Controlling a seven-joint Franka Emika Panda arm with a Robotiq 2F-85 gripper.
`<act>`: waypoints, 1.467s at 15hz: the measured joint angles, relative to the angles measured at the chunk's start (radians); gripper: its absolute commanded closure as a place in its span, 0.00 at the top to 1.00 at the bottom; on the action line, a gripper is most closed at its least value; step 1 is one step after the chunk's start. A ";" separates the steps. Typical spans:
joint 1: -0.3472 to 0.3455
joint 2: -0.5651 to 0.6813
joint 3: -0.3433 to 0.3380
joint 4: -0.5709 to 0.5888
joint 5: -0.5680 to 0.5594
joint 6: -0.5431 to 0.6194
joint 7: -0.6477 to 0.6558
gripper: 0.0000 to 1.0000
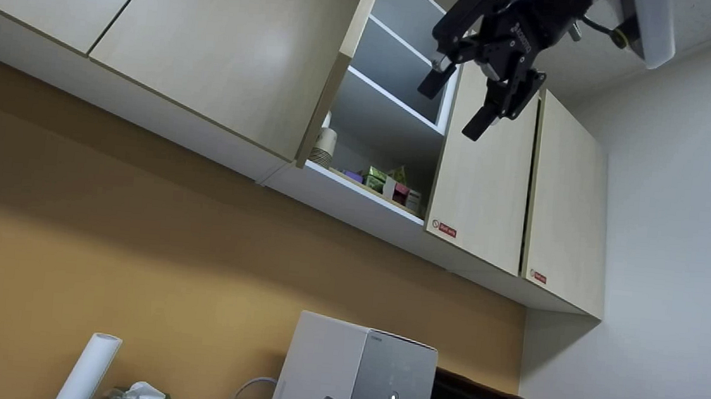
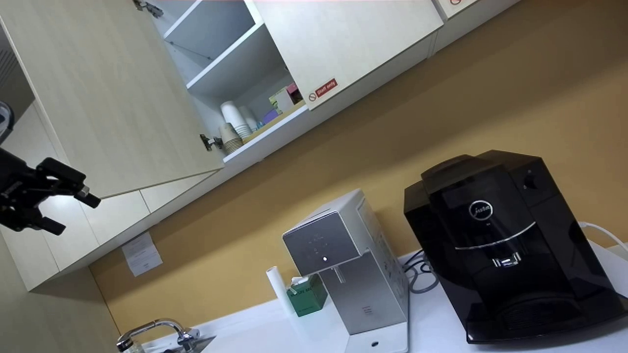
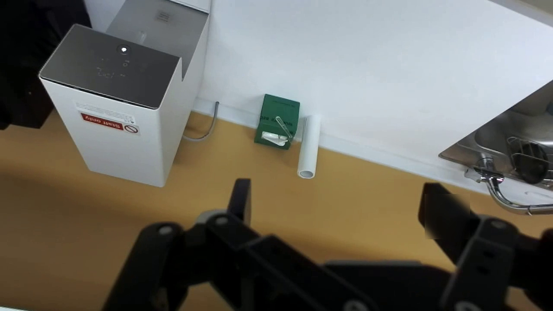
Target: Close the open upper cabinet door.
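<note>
The upper cabinet door (image 2: pixel 113 103) stands swung far out from the cabinet (image 2: pixel 235 73), its inner face showing; the gripper (image 1: pixel 452 110) hangs apart from the door, out near its free edge, fingers spread with nothing between them; it seems to be on the door's inner side, so a straight sweep from here would probably press the door wider and strain the lower hinge (image 2: pixel 208 142) near its bottom corner; to shut it, the fingers likely need to round the free edge, where spread tips could snag; I make out none of the door in the wrist view, which makes a misjudged reach more likely. Just inside the door's hinged side stand paper cups (image 2: pixel 230 137); whether any pokes forward I cannot tell, but one that did could be caught as the door closes; across the cabinet from the door lies the labelled door (image 2: pixel 348 44), shut; too hard a last push could bang the pair's edges; the water dispenser (image 2: pixel 363 284) stands well below the door; only a low swing would threaten it.
</note>
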 measured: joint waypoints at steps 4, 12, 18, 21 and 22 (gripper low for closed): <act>-0.041 0.007 0.062 0.006 -0.033 0.087 0.072 1.00; -0.234 0.053 0.278 0.127 -0.057 0.374 0.247 1.00; -0.483 -0.009 0.395 0.203 -0.067 0.482 0.389 0.74; -0.566 -0.053 0.420 0.229 -0.067 0.483 0.430 0.53; -0.585 -0.066 0.423 0.235 -0.066 0.483 0.438 0.45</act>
